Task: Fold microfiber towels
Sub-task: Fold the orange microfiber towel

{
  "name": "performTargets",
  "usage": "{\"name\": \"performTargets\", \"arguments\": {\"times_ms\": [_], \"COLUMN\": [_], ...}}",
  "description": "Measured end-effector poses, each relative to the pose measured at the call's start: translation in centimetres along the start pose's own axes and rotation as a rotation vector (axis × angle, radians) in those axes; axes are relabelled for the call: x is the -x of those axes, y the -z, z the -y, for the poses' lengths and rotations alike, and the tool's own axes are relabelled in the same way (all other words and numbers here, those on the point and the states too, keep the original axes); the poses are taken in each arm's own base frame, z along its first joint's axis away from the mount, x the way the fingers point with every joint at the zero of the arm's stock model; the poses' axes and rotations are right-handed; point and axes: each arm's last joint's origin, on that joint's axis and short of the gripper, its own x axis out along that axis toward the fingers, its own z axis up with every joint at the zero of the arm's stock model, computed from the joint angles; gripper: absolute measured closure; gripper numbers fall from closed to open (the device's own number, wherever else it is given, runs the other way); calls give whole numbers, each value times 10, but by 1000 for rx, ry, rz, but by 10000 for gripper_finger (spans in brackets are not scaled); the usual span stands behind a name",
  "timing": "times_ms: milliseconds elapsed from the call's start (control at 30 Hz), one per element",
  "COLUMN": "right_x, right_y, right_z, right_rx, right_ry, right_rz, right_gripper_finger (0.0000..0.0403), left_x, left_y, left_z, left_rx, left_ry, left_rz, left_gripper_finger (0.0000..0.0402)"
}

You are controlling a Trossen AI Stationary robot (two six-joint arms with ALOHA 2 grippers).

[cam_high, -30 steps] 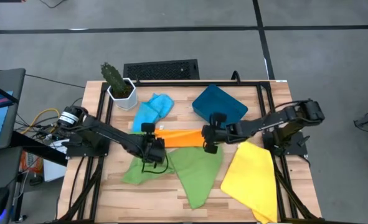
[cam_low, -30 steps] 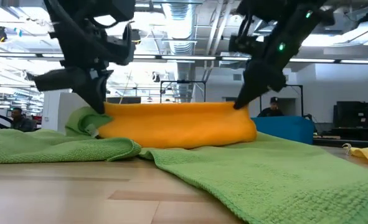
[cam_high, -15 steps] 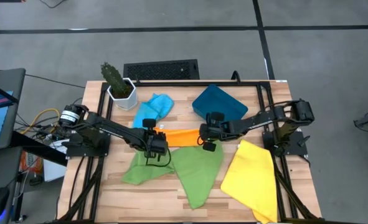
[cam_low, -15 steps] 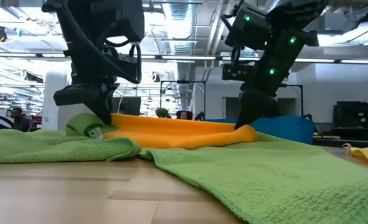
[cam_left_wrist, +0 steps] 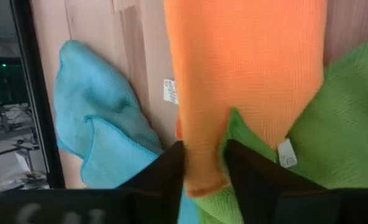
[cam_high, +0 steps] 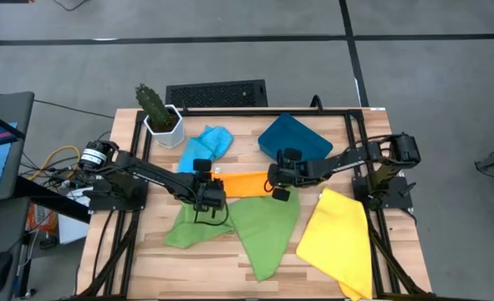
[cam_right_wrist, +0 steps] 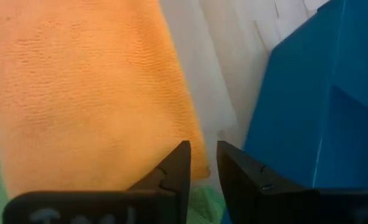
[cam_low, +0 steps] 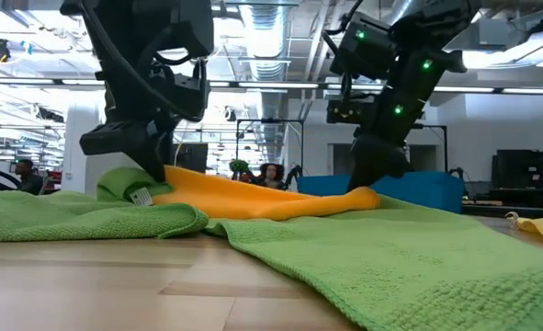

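Table (cam_high: pixel 255 276): wooden top inside a black frame, seen whole from above.
Orange towel (cam_high: pixel 242 182): a folded strip near the middle of the table, its left end still raised, its front edge overlapping the green towels.
Left gripper (cam_high: pixel 211 189): at the left end of the orange towel; in its wrist view the two fingers (cam_left_wrist: pixel 165 177) stand slightly apart with the towel's edge between them, and whether they press it I cannot tell.
Right gripper (cam_high: pixel 278 177): at the right end of the orange towel; its fingers (cam_right_wrist: pixel 174 168) are a little apart, the towel's corner just beside them, nothing clamped.
Green towels: one (cam_high: pixel 267 230) spreads from the middle toward the front edge; the other (cam_high: pixel 184 230) lies crumpled to its left, touching it, a white tag showing.
Blue towel (cam_high: pixel 205 146): bunched near the back edge, left of centre, close to the orange towel's left end.
Yellow towel (cam_high: pixel 338 238): spread open by the right edge, reaching the front right corner.
Bin (cam_high: pixel 295 142): dark teal, near the back edge right of centre, just behind the right gripper.
Cactus pot (cam_high: pixel 159 117): at the back left corner.
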Motion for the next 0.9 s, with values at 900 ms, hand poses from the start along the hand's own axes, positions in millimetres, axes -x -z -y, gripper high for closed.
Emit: {"name": "performTargets", "arguments": {"times_ms": [900], "right_x": [-15], "right_y": [-15], "right_z": [-15], "right_rx": [20], "right_ry": [-151], "right_rz": [149], "right_gripper_finger": [253], "left_x": [47], "left_y": [39], "left_z": [19], "left_rx": [351], "left_ry": [230], "left_rz": [97], "left_gripper_finger": [172]}}
